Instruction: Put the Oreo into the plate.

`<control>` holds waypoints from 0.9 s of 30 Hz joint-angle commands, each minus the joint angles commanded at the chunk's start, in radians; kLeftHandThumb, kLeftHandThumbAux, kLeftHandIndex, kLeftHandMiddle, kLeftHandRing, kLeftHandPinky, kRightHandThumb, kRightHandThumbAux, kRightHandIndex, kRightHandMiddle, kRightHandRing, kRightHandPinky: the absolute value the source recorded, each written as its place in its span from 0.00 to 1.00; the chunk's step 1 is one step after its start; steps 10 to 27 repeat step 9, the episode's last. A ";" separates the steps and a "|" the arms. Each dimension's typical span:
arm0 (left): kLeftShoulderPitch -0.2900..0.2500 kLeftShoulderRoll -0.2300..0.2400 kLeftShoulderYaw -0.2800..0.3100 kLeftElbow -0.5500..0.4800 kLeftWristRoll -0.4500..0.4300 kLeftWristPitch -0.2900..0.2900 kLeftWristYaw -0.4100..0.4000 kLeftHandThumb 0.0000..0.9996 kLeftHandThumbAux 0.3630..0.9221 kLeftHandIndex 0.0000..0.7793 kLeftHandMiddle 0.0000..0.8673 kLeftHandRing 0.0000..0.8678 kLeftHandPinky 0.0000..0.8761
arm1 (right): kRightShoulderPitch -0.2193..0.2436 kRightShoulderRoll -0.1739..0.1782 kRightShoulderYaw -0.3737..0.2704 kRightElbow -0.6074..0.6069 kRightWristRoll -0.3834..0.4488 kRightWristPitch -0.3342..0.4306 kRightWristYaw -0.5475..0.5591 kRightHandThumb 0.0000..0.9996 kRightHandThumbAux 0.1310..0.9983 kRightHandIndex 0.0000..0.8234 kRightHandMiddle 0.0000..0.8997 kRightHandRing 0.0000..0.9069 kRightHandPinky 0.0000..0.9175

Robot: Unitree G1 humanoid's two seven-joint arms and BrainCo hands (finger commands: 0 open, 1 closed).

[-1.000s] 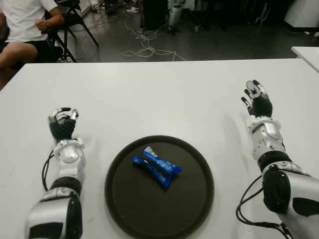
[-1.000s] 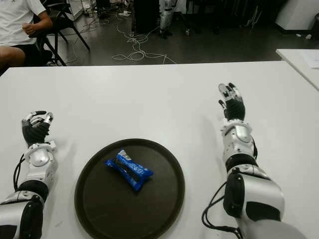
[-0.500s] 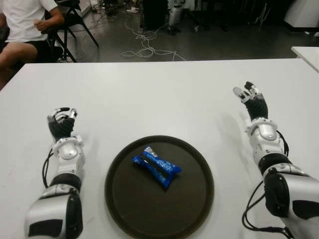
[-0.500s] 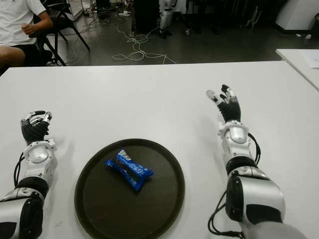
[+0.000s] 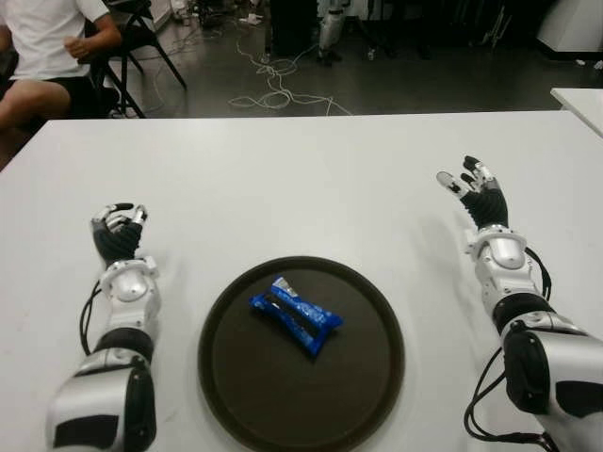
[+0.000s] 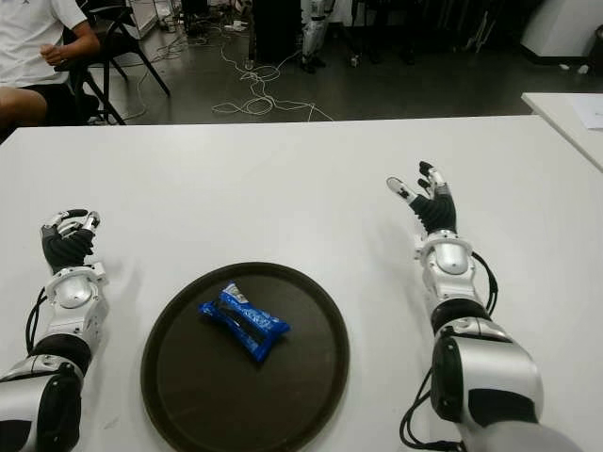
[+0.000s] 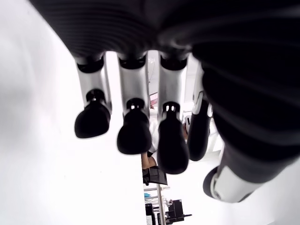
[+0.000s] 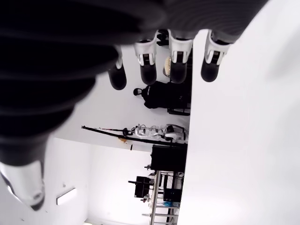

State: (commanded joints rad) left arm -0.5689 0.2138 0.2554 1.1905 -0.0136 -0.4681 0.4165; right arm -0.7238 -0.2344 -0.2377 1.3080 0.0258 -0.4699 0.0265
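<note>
At the far left, behind the desk (image 5: 283, 169), a person (image 5: 47, 47) in a white shirt sits on a dark chair (image 5: 141, 33). The desk is a plain white surface that fills most of the eye views. Near its left edge shows the left hand (image 5: 118, 231), its fingers curled in toward the palm and holding nothing; the left wrist view shows the fingertips (image 7: 133, 133) bent down with only white desk beneath them. In the middle, near the front edge, lies a round dark plate (image 5: 367, 377), and the Oreo (image 5: 295, 314), a blue wrapped pack, lies slantwise inside it, a little behind centre. Behind the desk the floor (image 5: 424, 75) is dark grey, with loose white cables (image 5: 273, 80) tangled across it and dark furniture along the back. To the right of the plate and well apart from it is the right hand (image 5: 476, 193), fingers spread and extended, empty. At the far right a corner of another white table (image 5: 579, 99) shows.
</note>
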 joint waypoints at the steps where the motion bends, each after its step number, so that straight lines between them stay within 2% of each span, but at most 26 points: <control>1: 0.000 0.000 0.000 0.000 0.000 0.000 0.000 0.70 0.64 0.56 0.86 0.88 0.87 | 0.000 0.000 -0.001 0.000 0.001 0.000 0.001 0.00 0.55 0.01 0.00 0.00 0.00; 9: 0.007 -0.007 0.007 -0.004 -0.006 -0.024 0.002 0.70 0.64 0.56 0.86 0.88 0.88 | 0.003 -0.001 -0.003 -0.001 -0.005 -0.013 0.003 0.00 0.53 0.02 0.00 0.00 0.00; 27: 0.007 -0.007 0.007 -0.004 -0.006 -0.024 0.002 0.70 0.64 0.56 0.86 0.88 0.88 | 0.003 -0.001 -0.003 -0.001 -0.005 -0.013 0.003 0.00 0.53 0.02 0.00 0.00 0.00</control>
